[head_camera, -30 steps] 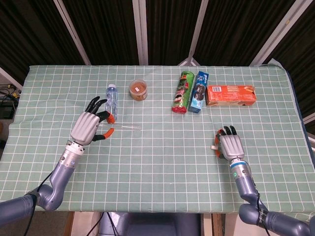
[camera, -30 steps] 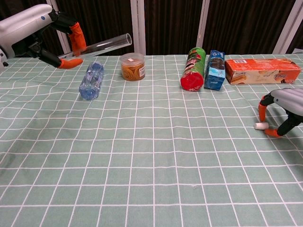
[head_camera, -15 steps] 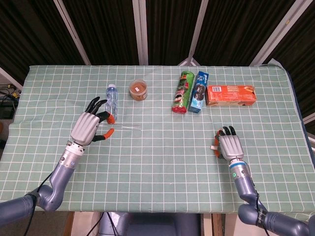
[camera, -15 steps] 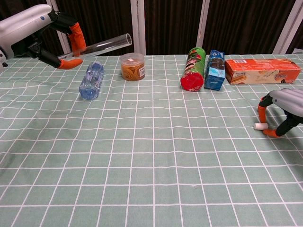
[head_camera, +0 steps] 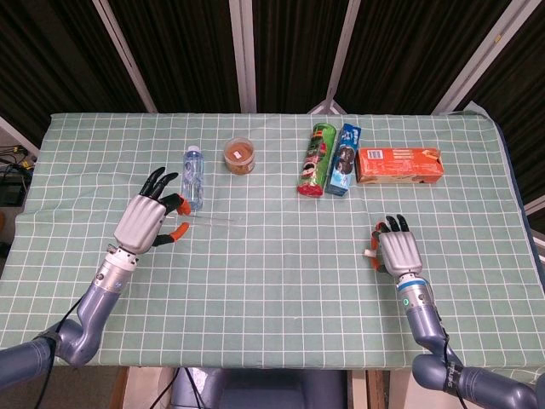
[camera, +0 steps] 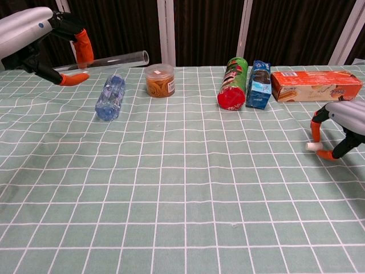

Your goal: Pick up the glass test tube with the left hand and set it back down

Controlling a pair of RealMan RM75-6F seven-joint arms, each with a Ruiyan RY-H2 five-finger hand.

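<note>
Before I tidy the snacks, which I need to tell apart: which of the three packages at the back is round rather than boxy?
The green chip can, lying leftmost of the three. The blue carton beside it and the orange box are flat-sided.

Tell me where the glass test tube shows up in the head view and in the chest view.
Head view: glass test tube left of centre, pinched by the left hand, pointing right.
Chest view: tube at upper left, raised above the table.
Shared landmark: the lying water bottle beside it.

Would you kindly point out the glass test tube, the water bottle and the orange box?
glass test tube [camera: 117, 59], chest view, middle of its clear wall.
water bottle [camera: 110, 96], chest view, mid-body.
orange box [head_camera: 398, 164], head view, top face.
</note>
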